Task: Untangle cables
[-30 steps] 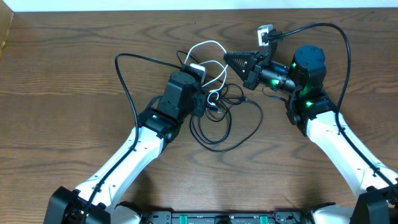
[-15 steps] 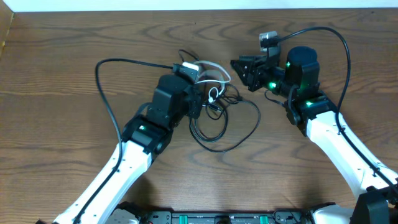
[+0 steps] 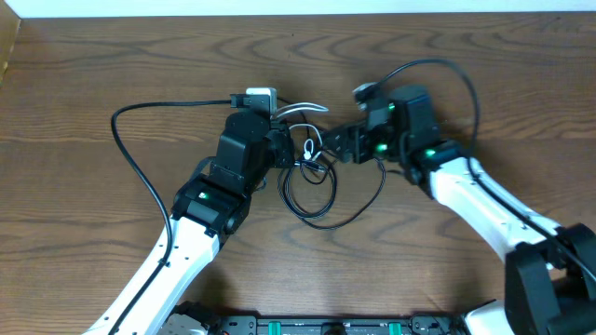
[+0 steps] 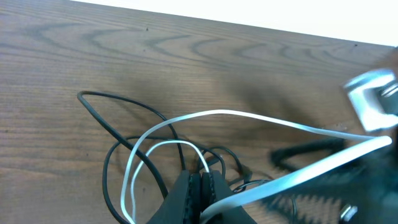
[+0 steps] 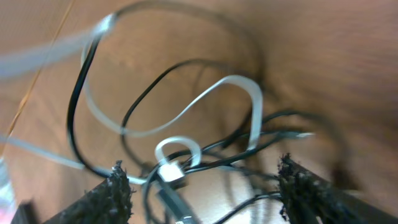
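1. Wooden tabletop (image 3: 93, 74), brown grain, carries everything.
2. My two arms reach in from the near edge and meet about mid-tabletop, a little toward the far edge. The left arm's thick black wire (image 3: 121, 140) bows out toward the left edge.
3. My left hand (image 3: 296, 152) points right into the tangle. In the left wrist view its fingers (image 4: 189, 193) are pressed together, pinching the white cord at the tips.
4. My right hand (image 3: 337, 147) points left, facing the left hand, with the tangle between them. In the right wrist view its fingers (image 5: 115, 190) are spread wide with cords in the gap. Neither finger grips anything.
5. Black cords (image 3: 328, 223) are piled between the two hands. One large loop sags from there toward the near edge, lying flat on the tabletop.
6. White cord (image 4: 249, 115) is threaded through the black ones. It arcs up off the tabletop from my left hand and curls in loops over the pile.
7. Small pale plug end (image 5: 171, 171) sits in the middle of the tangle, too blurred for detail.
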`<state>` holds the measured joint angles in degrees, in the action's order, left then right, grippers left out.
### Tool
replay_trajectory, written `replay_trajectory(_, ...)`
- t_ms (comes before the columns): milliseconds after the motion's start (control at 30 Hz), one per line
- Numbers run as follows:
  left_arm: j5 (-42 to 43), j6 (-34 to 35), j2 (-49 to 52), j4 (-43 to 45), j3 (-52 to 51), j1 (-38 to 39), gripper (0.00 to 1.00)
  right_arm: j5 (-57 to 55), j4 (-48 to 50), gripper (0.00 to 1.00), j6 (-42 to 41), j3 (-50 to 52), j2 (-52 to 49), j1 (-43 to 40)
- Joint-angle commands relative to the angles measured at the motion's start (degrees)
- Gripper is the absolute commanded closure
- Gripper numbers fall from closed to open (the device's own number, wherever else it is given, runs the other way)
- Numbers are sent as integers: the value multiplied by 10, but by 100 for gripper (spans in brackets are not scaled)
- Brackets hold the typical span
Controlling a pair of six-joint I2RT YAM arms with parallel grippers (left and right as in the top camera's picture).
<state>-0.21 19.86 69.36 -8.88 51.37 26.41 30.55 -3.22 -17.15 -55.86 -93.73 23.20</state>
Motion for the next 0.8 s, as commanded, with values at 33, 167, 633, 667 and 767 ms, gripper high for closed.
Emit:
replay_trajectory(33,-7,21,-6,4,-3,-2,92,28,13,20,9,-3,-22,38)
replay_trajectory(167,-7,21,-6,3,-3,-2,92,-9,15,33,-16,-3,-24,55)
replay_trajectory(633,-3,21,-6,-11,-3,-2,92,-156,31,58,-118,-3,-38,129)
replay_trajectory(667,-3,21,-6,-11,-3,-1,92,-167,34,59,-118,-3,-42,132)
replay_trajectory(767,-3,21,-6,-11,-3,-1,92,-171,55,60,-118,-3,-56,139)
